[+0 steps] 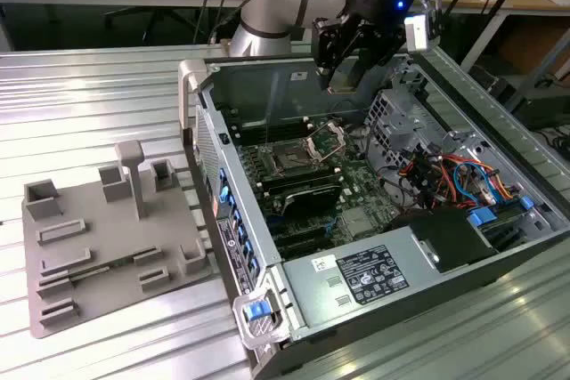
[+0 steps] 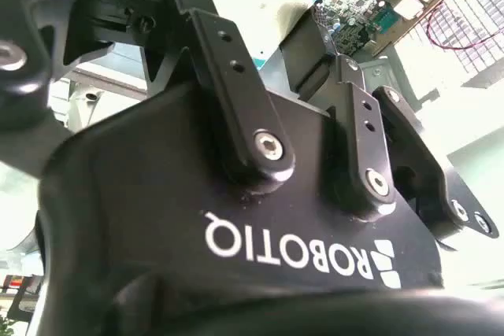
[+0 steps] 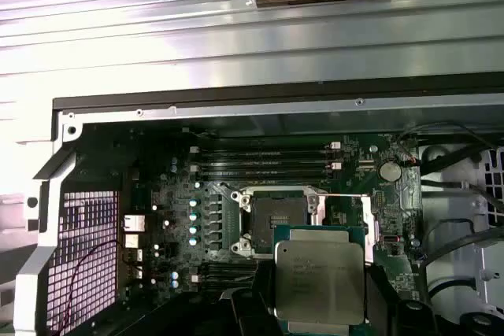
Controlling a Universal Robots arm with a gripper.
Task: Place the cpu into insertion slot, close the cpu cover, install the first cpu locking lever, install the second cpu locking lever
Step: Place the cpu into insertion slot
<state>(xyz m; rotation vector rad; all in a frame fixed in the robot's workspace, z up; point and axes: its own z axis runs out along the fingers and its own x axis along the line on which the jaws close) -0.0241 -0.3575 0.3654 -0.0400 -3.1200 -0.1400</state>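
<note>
**Above the open case: chip clamped, socket bare**

Inside the jaws, closed on two opposite edges: the cpu [image 3: 321, 273], held flat with its metal face toward the first wrist view. Hangs with the gripper [image 1: 343, 67] high over the board, well apart from the insertion slot [image 3: 277, 212]. From the jaws, down and toward the exterior view's left to reach that slot. Square, so no long axis; edges roughly parallel to the socket's. Nothing seated in the slot. Beside it, the cpu cover [image 1: 326, 138], swung up. All within the computer case [image 1: 267, 295].
</note>
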